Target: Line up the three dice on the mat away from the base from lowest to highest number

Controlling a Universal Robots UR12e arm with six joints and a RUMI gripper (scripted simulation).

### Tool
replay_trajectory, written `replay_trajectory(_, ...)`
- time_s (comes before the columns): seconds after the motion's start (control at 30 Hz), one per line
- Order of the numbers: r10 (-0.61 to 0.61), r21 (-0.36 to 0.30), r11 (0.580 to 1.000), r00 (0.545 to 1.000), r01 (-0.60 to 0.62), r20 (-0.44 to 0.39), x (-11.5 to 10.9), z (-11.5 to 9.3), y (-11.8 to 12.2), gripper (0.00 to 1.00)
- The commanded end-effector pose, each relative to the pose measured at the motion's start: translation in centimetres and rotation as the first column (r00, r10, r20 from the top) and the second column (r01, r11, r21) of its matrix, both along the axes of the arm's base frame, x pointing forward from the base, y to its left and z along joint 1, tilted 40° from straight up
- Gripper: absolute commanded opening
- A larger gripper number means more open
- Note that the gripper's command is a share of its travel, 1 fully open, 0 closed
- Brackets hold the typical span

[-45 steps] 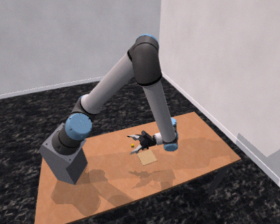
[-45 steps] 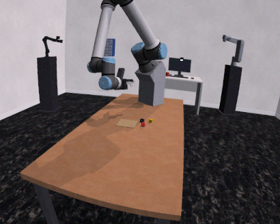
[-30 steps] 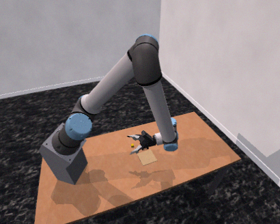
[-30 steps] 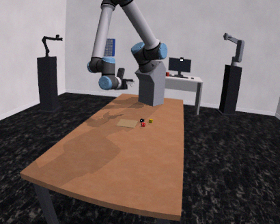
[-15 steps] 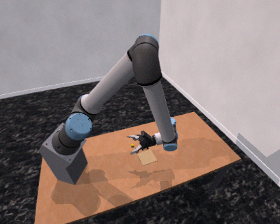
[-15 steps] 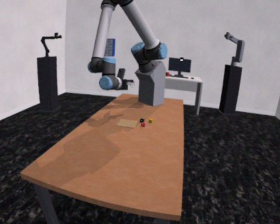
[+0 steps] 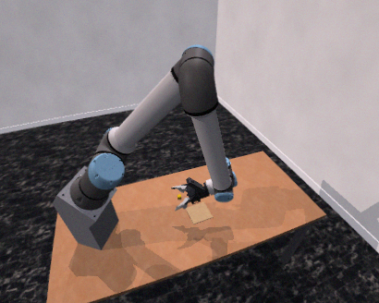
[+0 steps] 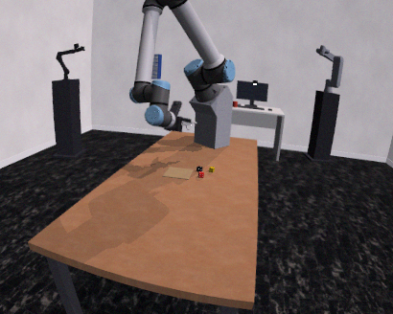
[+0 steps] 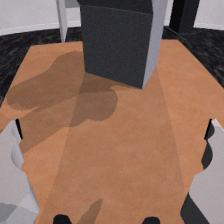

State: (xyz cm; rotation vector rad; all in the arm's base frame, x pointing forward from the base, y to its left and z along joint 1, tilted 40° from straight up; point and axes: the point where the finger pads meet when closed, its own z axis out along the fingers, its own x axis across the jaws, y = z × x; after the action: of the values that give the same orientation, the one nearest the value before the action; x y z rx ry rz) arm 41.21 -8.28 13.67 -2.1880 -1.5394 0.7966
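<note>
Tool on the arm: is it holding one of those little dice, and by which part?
No. The tool is open and holds nothing. The red, black and yellow dice all lie on the table beside the mat.
</note>
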Motion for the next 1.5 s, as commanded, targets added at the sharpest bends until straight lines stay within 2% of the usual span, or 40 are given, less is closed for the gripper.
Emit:
replay_trajectory(0.0, -0.008, -0.081, 0.997, 0.994, 0.017, 0.112, 2.3, -3.3, 0.3, 1.00)
replay_trajectory(0.1, -0.011, -0.111, 0.993, 0.987, 0.029, 0.160, 3.2, -4.5, 0.4, 1.00)
replay_trajectory(0.17, -0.011, -0.111, 0.993, 0.987, 0.029, 0.160, 3.2, -4.5, 0.4, 1.00)
replay_trajectory(0.27, -0.013, -0.155, 0.987, 0.971, 0.052, 0.238, 4.7, -6.1, 0.7, 1.00)
replay_trajectory(0.47, -0.015, -0.195, 0.977, 0.946, 0.082, 0.322, 6.3, -7.7, 1.2, 1.00)
replay_trajectory(0.53, -0.015, -0.218, 0.970, 0.925, 0.105, 0.381, 7.4, -8.6, 1.5, 1.00)
replay_trajectory(0.67, -0.014, -0.238, 0.962, 0.898, 0.131, 0.440, 8.5, -9.3, 1.9, 1.00)
replay_trajectory(0.73, -0.014, -0.238, 0.962, 0.898, 0.131, 0.440, 8.5, -9.3, 1.9, 1.00)
replay_trajectory(0.9, -0.011, -0.263, 0.946, 0.831, 0.189, 0.556, 10.5, -10.4, 2.8, 1.00)
replay_trajectory(1.13, -0.009, -0.270, 0.934, 0.770, 0.234, 0.638, 11.8, -10.8, 3.5, 1.00)
replay_trajectory(1.2, -0.007, -0.268, 0.926, 0.726, 0.264, 0.688, 12.6, -10.9, 4.1, 1.00)
replay_trajectory(1.3, -0.007, -0.268, 0.926, 0.726, 0.264, 0.688, 12.6, -10.9, 4.1, 1.00)
replay_trajectory(1.4, -0.006, -0.258, 0.916, 0.654, 0.307, 0.756, 13.6, -10.7, 5.0, 1.00)
replay_trajectory(1.43, -0.006, -0.258, 0.916, 0.654, 0.307, 0.756, 13.6, -10.7, 5.0, 1.00)
replay_trajectory(1.47, -0.006, -0.253, 0.913, 0.630, 0.320, 0.777, 13.9, -10.6, 5.3, 1.00)
